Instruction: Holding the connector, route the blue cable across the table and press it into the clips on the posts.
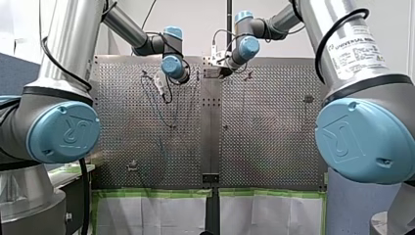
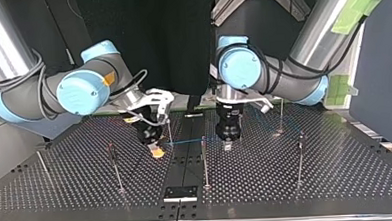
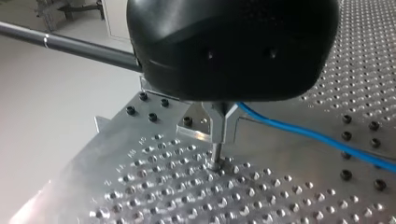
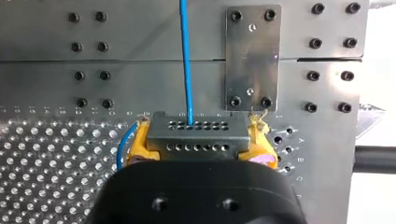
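The right gripper [image 4: 198,145] clenches the grey connector [image 4: 196,125] between its yellow pads [image 4: 134,145], and the blue cable [image 4: 186,60] runs straight ahead from its jaws. Further along that line, the left gripper [image 3: 223,128] appears pinched on the cable, which trails off sideways from its jaws.

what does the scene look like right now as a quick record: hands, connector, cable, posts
right hand: yellow pads shut on the connector
connector: grey block with rows of holes, held low over the table
blue cable: leaves the connector and runs to my left hand
left hand: looks shut, low over the table, cable at its side
posts: thin upright rods
middle post: cable crosses near its top; clipped in or not, cannot tell
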You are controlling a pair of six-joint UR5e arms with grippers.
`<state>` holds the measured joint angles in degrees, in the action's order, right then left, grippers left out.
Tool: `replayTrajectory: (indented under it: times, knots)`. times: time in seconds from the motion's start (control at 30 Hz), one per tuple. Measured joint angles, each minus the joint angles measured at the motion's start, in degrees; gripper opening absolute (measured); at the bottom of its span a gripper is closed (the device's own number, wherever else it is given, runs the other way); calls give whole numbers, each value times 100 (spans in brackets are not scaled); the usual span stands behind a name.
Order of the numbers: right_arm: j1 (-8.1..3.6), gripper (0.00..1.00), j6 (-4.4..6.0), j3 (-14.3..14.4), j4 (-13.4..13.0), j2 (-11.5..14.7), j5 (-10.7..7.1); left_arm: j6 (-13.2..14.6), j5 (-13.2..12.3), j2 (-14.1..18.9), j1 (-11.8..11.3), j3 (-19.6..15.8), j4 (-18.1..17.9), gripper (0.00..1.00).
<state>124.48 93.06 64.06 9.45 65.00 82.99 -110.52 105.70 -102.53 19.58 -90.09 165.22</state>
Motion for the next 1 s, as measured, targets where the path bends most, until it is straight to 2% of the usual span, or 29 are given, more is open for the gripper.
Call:
replayTrajectory:
  times: [0.47,0.73,0.8,0.83,0.87,0.9,0.93,0.97,1.0]
  knots:
    - [-177,0,13,-117,-25,-146,-101,97,-175,-484,-201,520,230,0]
    - [-290,0,-5,-118,-40,-149,-104,95,-232,-553,-301,790,294,0]
    - [-299,0,-12,-118,-40,-147,-105,84,-272,-552,-305,797,315,18]
    - [-303,0,-16,-118,-41,-147,-105,78,-293,-552,-301,799,339,18]
    - [-305,0,-19,-118,-40,-147,-105,78,-304,-552,-297,800,361,33]
    - [-307,0,-23,-117,-41,-146,-105,79,-311,-552,-291,800,387,44]
    - [-309,0,-28,-118,-40,-145,-105,82,-316,-552,-282,800,427,44]
    - [-310,0,-32,-117,-38,-145,-105,85,-317,-552,-275,800,461,59]
    - [-309,0,-35,-117,-38,-145,-106,92,-312,-552,-268,800,501,70]
